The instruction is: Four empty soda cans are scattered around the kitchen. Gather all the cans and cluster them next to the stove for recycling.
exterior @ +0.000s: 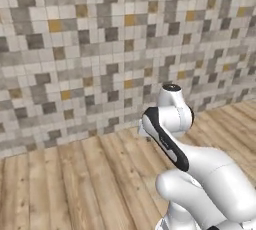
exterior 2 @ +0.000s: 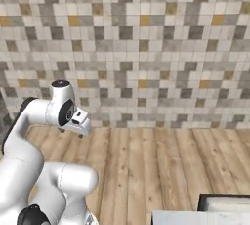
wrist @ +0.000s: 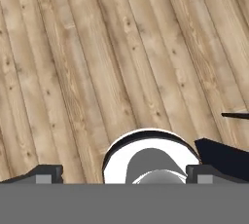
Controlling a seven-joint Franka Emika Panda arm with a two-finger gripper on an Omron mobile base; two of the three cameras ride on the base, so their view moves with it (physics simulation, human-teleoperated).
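The arm (exterior: pixel 170 124) stands folded before a mosaic-tiled wall (exterior: pixel 100 49), over a wood-plank floor (exterior: pixel 75 184) in the kitchen. In the hand view the gripper (wrist: pixel 124 173) points down at the planks, its two dark fingertips (wrist: pixel 46 173) set wide apart with nothing between them. A white-edged counter corner (exterior 2: pixel 215 209) shows at lower right of the right base view.

I see the beige-grey mosaic tile wall (exterior: pixel 90 49) standing straight ahead of my base, with the light wooden plank floor (exterior: pixel 75 184) running from its foot back toward me. In the right base view, a flat white-edged counter corner (exterior 2: pixel 215 209) sits low to my right, before the wall, over the floor.
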